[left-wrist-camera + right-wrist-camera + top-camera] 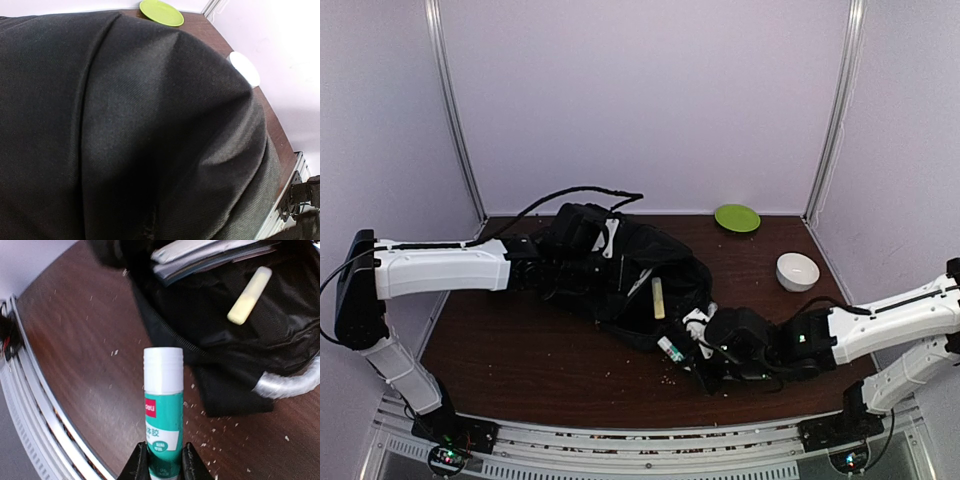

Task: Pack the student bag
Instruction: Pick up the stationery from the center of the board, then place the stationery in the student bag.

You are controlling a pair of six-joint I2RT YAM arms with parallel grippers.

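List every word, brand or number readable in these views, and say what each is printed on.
"deli": white letters on a red patch, on the glue stick label.
"体胶": teal Chinese characters on a white patch of the label just below.
Smaller print in the white box near the stick's base: too blurred to read.
Student bag and everything else: no readable text.

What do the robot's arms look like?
Both are long white tubes with chunky black joints. A thin black cable runs along the top of the left arm, and another along the right arm. A tiny green light glows near the right wrist. The right gripper has two black fingers.
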